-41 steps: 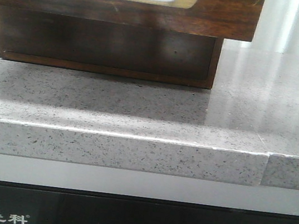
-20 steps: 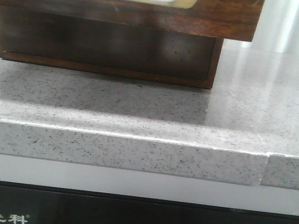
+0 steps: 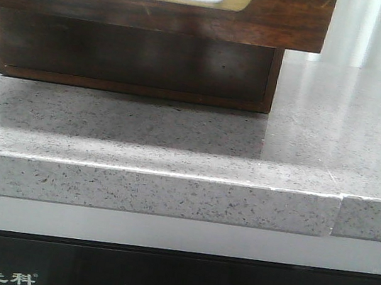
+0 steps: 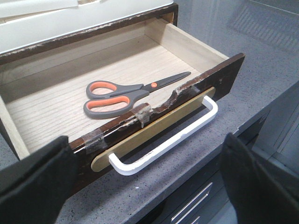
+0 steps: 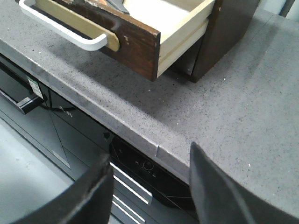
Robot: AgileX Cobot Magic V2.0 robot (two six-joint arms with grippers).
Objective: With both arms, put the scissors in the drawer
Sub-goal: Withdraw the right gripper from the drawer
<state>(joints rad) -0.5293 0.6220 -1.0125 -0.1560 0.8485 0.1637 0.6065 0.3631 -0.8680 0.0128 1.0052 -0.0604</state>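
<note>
In the left wrist view, the scissors (image 4: 128,94) lie flat on the pale floor of the pulled-out drawer (image 4: 154,109), left of frame centre, so placing looks done and the drawer stands open, probably awaiting a push shut. The left gripper (image 4: 149,179) hangs wide open and empty low in the frame, just outside the white handle (image 4: 170,140), scissors beyond the drawer front. The right gripper (image 5: 152,186) is likewise spread and empty, above the grey countertop (image 5: 243,107), well apart from the drawer corner at upper left.

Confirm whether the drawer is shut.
No, the drawer stands pulled open, with the scissors lying flat on its pale wooden floor.
</note>
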